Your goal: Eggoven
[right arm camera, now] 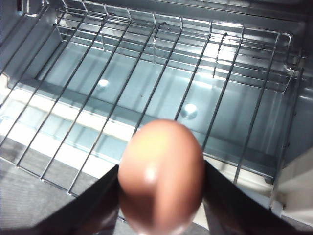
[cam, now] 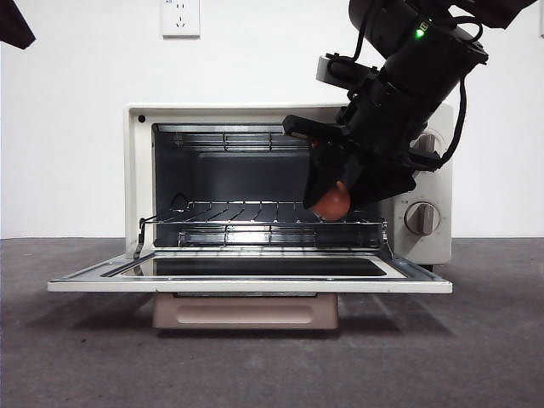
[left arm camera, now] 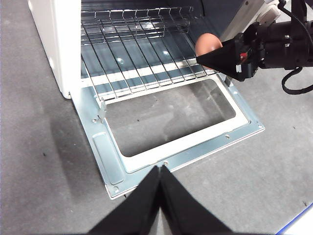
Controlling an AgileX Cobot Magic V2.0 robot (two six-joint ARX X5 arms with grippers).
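Observation:
The cream toaster oven (cam: 136,170) stands with its door (cam: 246,280) folded down flat and its wire rack (cam: 255,217) slid partly out. My right gripper (cam: 333,200) is opening around the reddish-brown egg (cam: 332,204) just above the right front part of the rack. In the right wrist view the egg (right arm camera: 161,176) sits between the two jaws over the rack (right arm camera: 146,88). The left wrist view shows the egg (left arm camera: 208,44) too. My left gripper (left arm camera: 160,169) is shut and empty, above the table in front of the open door (left arm camera: 171,156).
Two knobs (cam: 422,218) sit on the oven's right panel, close behind my right arm. A wall socket (cam: 180,17) is on the white wall. The grey table (cam: 85,357) spreads in front of the oven.

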